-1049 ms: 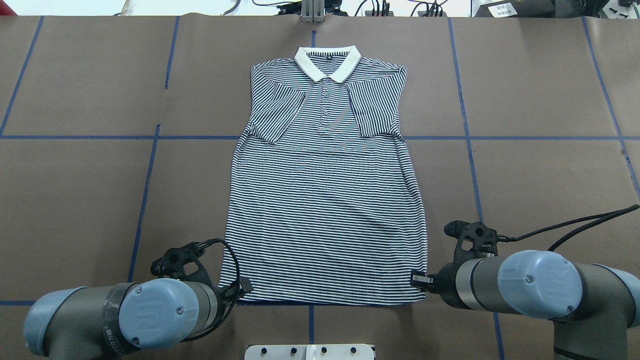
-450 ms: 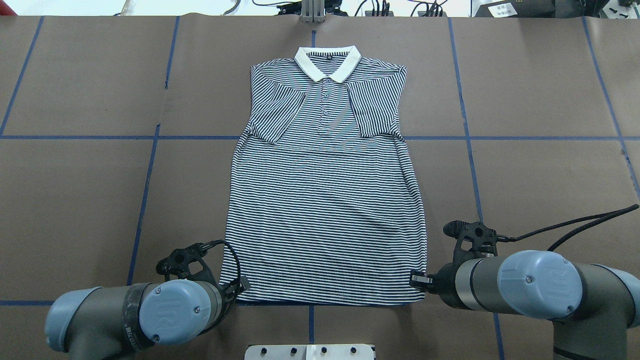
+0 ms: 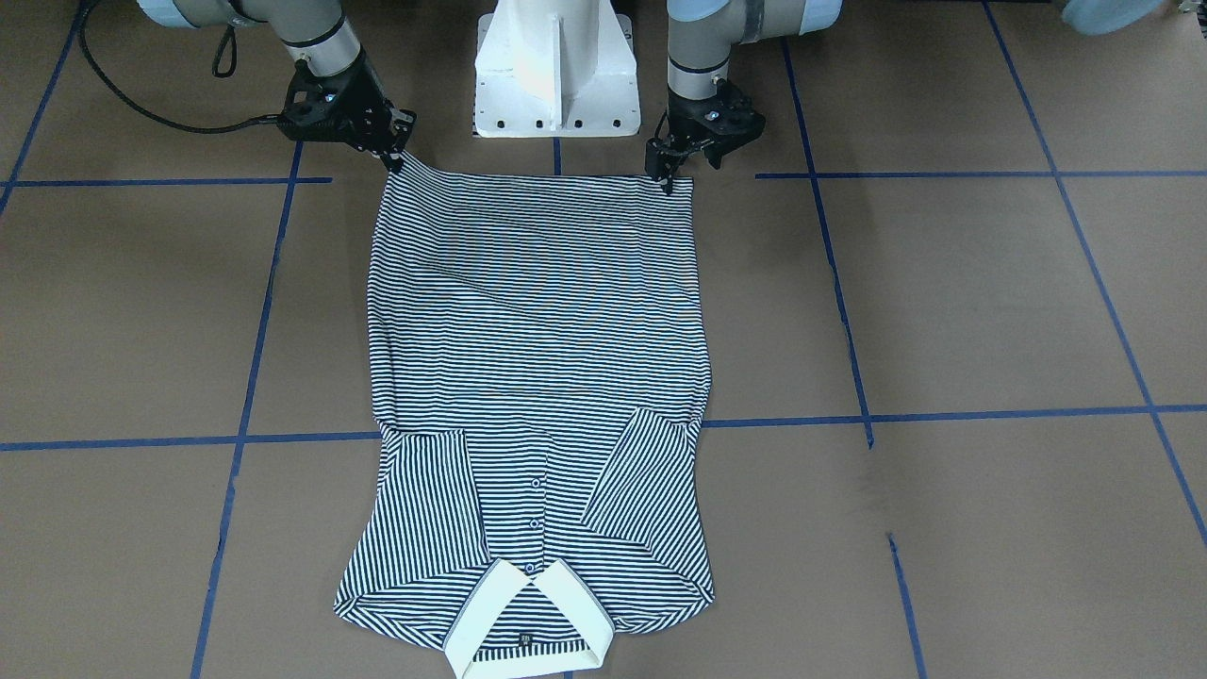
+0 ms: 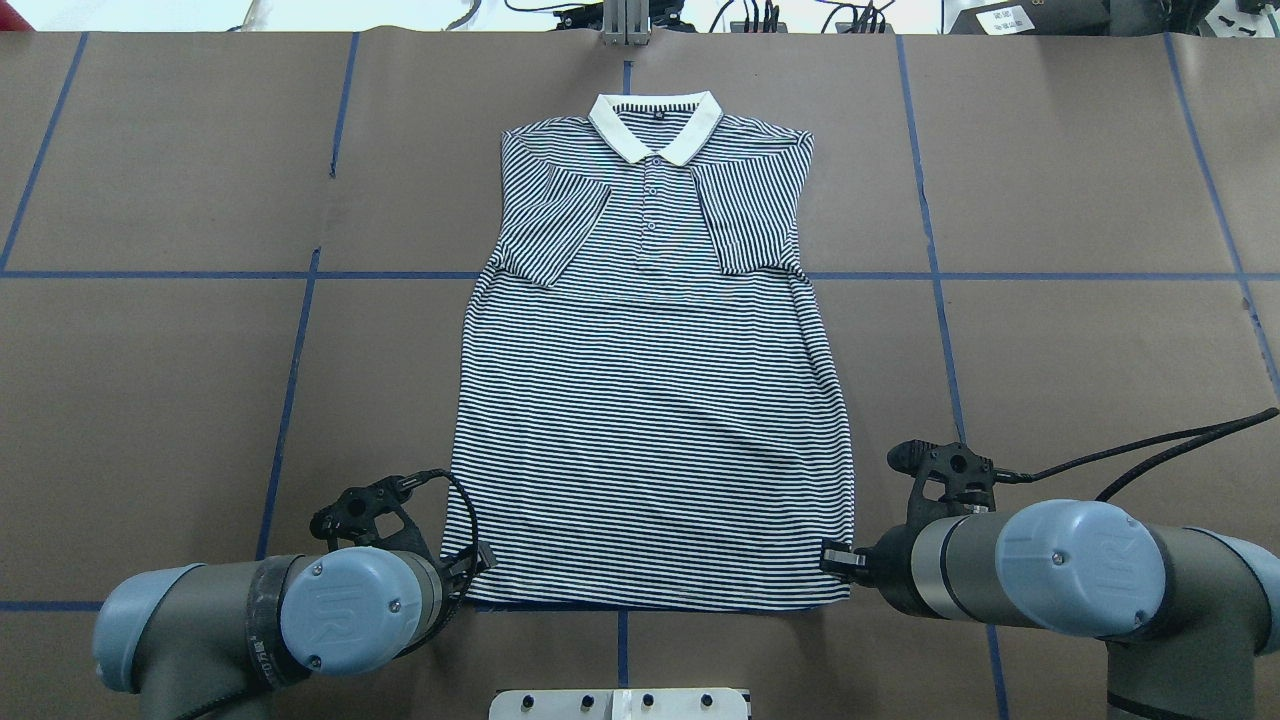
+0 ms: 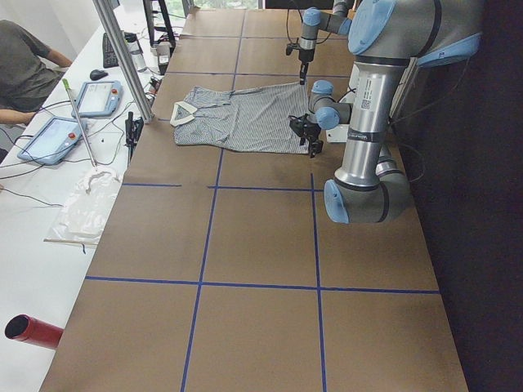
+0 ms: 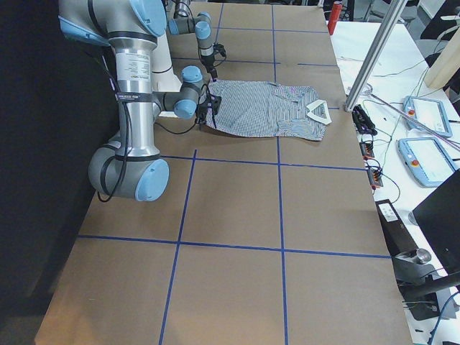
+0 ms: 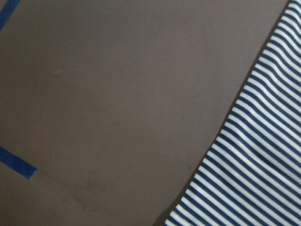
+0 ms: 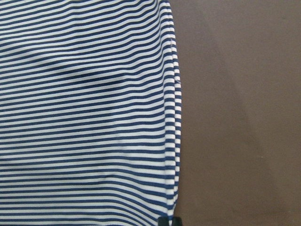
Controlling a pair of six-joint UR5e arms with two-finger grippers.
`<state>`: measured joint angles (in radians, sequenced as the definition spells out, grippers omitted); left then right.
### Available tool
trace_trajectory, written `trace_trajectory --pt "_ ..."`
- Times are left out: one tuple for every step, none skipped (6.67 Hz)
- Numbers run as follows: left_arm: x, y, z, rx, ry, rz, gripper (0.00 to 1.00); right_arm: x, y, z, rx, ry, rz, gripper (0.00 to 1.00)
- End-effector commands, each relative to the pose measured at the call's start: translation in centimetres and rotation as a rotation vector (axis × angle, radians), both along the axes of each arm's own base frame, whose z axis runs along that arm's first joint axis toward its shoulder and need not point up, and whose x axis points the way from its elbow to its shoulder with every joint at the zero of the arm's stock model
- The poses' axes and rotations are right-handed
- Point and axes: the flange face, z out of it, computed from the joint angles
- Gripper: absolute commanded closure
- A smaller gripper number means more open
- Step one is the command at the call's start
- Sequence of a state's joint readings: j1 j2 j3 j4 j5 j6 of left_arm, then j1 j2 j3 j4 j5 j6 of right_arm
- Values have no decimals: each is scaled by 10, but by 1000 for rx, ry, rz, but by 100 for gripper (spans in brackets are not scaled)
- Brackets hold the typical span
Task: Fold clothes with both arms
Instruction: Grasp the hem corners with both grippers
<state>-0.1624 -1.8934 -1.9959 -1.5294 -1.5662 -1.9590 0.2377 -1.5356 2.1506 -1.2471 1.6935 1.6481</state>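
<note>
The striped polo shirt lies flat on the brown table, cream collar at the far side and both sleeves folded in over the chest. Its hem faces me. My right gripper is shut on the hem corner on my right, which rises to a small point; the tip also shows in the overhead view. My left gripper stands open at the other hem corner, one finger over the cloth and one outside it. The left wrist view shows only the shirt edge and bare table.
The white pedestal base stands just behind the hem. Blue tape lines grid the brown table cover. Beyond the collar end stand a metal post, tablets and a seated person. A red cylinder lies off the table.
My left arm has moved down and a little forward, bringing its gripper to the shirt's left hem corner. The right arm and the shirt have stayed put.
</note>
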Motion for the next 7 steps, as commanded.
trace_trajectory --pt "3 -4 6 -2 -14 -6 7 1 0 -3 2 -6 1 100" --pt "4 -4 6 -3 -16 -6 7 2 -2 -2 0 -3 7 100" --pt "7 -4 9 -7 -21 -6 8 3 -2 -2 1 -5 5 100" --pt "7 -5 5 -8 -15 -10 10 3 -2 -2 1 -5 5 100" --pt "8 -5 2 -9 -9 -12 18 3 -2 -1 0 -3 5 100" --pt "9 -5 -3 -8 1 -13 36 4 -3 -1 1 -3 7 100" --pt "9 -4 -4 -8 2 -12 61 4 -3 0 0 0 6 100"
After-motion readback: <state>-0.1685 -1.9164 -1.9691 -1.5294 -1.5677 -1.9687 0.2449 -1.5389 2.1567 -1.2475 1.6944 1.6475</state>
